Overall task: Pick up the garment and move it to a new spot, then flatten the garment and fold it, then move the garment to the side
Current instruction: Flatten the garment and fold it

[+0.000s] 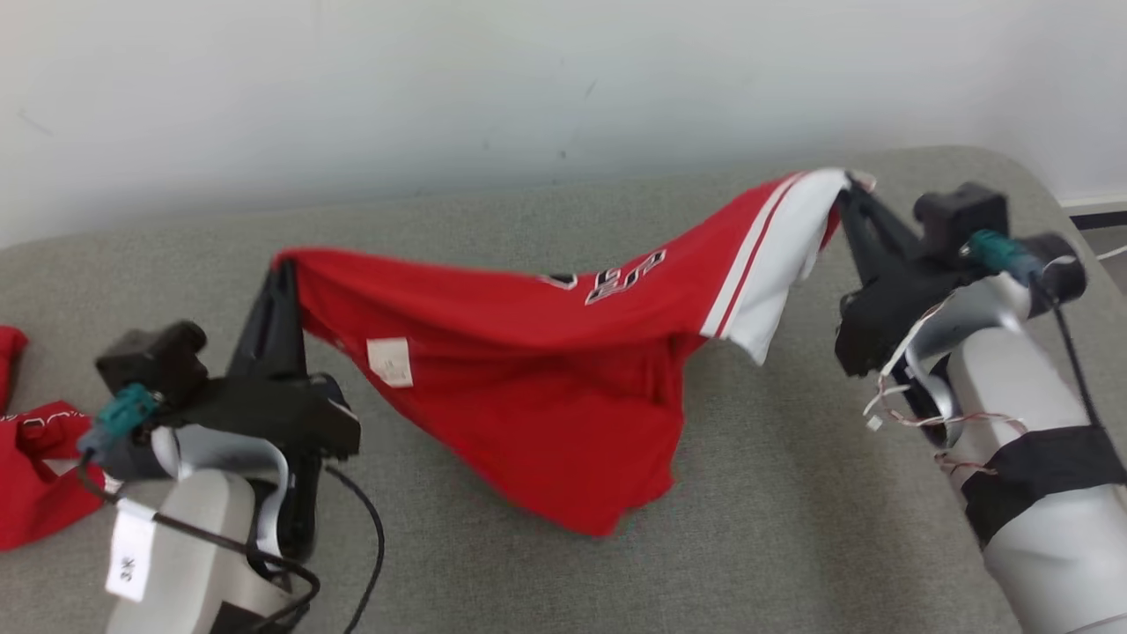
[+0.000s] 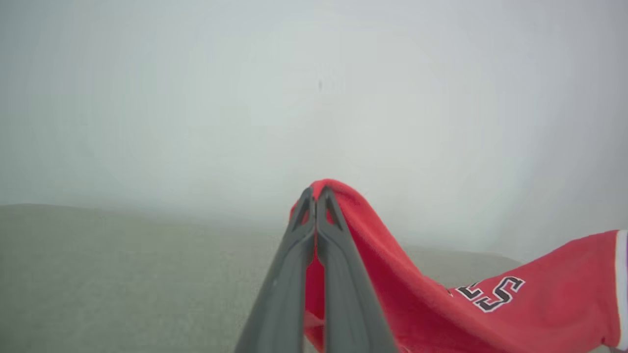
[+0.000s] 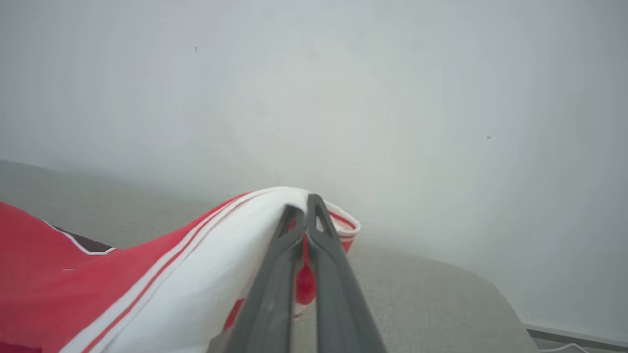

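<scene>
Second red cloth heap, far left in the head view: cut by the frame edge, shape unclear. Black-and-white lettering on the red, white-striped sports jersey is creased over and unreadable; the left wrist view crops it too. Small white label on the jersey: print too small. White paper tag on the pale left forearm: marking illegible. Jersey corners vanish between the pinched fingers of the left gripper and right gripper.

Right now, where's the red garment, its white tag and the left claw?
garment [image 1: 528, 414], head view, on its red hanging middle.
tag [image 1: 390, 362], head view, on the tag's centre.
left claw [image 1: 283, 271], head view, at its fingertips pinching the garment.
</scene>
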Robot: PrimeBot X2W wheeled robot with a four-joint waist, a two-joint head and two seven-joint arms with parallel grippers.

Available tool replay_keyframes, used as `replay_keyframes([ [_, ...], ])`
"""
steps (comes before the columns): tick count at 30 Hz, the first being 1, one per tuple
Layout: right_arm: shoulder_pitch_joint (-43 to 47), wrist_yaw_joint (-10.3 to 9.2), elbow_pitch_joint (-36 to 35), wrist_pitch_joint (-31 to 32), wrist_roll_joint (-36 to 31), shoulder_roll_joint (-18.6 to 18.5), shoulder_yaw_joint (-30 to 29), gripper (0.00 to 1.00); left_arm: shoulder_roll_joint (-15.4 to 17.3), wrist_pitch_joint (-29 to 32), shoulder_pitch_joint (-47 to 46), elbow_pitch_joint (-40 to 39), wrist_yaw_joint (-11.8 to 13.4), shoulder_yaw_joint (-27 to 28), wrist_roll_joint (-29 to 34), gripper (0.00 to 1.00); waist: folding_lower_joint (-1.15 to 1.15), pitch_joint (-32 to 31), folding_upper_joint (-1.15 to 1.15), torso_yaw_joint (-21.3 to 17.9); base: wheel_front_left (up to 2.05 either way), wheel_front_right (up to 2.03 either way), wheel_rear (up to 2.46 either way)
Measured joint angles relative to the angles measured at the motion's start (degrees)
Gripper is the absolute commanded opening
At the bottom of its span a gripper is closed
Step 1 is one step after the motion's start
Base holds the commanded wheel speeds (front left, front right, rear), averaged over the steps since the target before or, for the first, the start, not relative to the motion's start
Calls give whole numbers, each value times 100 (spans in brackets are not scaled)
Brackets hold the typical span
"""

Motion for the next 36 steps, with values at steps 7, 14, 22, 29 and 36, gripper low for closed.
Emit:
replay_keyframes([
  [7, -14, -191, -922, -482, 0, -170, -247, 0, 151, -337, -260, -777, 3, 88, 163, 0, 0, -150, 0, -143, 0, 0, 0],
  [14, -12, -534, -1705, -798, 0, -282, -601, 0, 212, -466, -644, -1351, 58, 137, 379, 0, -1, -211, 0, -237, 0, 0, 0],
  [22, 402, -522, -2471, -783, 197, -285, -628, 0, 177, -189, -500, -1884, 52, 33, 316, 0, 0, -202, 0, -201, 0, 0, 0],
  [29, 1491, -508, -3694, -524, 492, -336, -813, 0, 163, 346, 191, -2974, 51, -124, 16, 0, 0, -203, 0, -10, 0, 0, 0],
  [36, 1666, -580, -3201, 20, 657, -323, -840, 0, 338, 1152, 491, -2527, 122, -221, 43, 0, 0, -133, 1, 51, 0, 0, 0],
])
